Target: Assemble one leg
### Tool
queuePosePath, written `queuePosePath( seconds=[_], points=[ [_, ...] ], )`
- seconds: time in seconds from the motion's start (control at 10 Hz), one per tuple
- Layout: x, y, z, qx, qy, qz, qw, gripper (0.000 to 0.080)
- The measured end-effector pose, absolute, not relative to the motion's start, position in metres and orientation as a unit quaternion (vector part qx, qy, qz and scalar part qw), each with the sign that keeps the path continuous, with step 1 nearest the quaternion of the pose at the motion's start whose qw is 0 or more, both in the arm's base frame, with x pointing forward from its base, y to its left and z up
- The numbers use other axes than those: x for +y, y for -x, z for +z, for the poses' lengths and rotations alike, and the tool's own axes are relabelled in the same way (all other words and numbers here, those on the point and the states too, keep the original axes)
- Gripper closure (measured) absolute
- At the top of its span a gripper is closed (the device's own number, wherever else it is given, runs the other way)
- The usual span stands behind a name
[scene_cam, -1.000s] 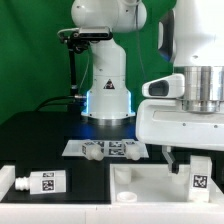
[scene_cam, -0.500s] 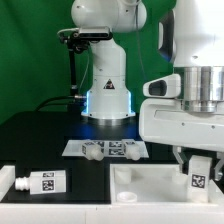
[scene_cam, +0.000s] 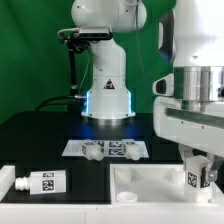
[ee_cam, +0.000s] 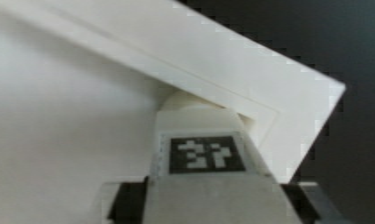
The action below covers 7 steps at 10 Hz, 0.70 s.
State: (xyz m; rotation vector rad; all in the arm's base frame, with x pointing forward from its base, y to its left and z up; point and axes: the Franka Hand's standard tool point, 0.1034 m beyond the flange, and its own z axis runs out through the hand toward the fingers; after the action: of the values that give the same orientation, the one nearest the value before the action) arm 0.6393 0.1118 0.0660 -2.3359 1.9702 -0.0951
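My gripper [scene_cam: 198, 172] is at the exterior view's right, shut on a white leg [scene_cam: 197, 175] with a black-and-white tag. The leg stands upright over the right part of the wide white tray-like board [scene_cam: 140, 185]. In the wrist view the leg [ee_cam: 205, 150] fills the middle between my dark fingers [ee_cam: 134, 203], and its far end sits at a recessed corner of the board [ee_cam: 95, 110]. Whether the end is seated in the corner hole I cannot tell. Another leg [scene_cam: 38, 183] lies on its side at the exterior view's left.
The marker board [scene_cam: 108, 149] lies flat in front of the robot base [scene_cam: 108, 100]. A white ledge [scene_cam: 8, 182] stands at the front left under the lying leg. The table top is black.
My gripper has closed on the leg, over the board's right corner. The lying leg has not moved.
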Motion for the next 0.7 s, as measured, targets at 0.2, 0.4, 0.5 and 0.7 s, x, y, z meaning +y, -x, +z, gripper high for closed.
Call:
queuePosePath(
  seconds=[0.2,0.4,0.5,0.7],
  points=[
    [0.1118,-0.6404,0.0661,0.765,0.64,-0.004,0.068,0.0514],
    [0.1113,-0.6407,0.0656,0.817,0.572,0.001,0.07,0.0514],
    [0.1105,-0.6406,0.0657,0.832,0.55,-0.003,0.071,0.0514],
    [0.1096,-0.6401,0.0651,0.824,0.562,-0.005,0.07,0.0514]
  ],
)
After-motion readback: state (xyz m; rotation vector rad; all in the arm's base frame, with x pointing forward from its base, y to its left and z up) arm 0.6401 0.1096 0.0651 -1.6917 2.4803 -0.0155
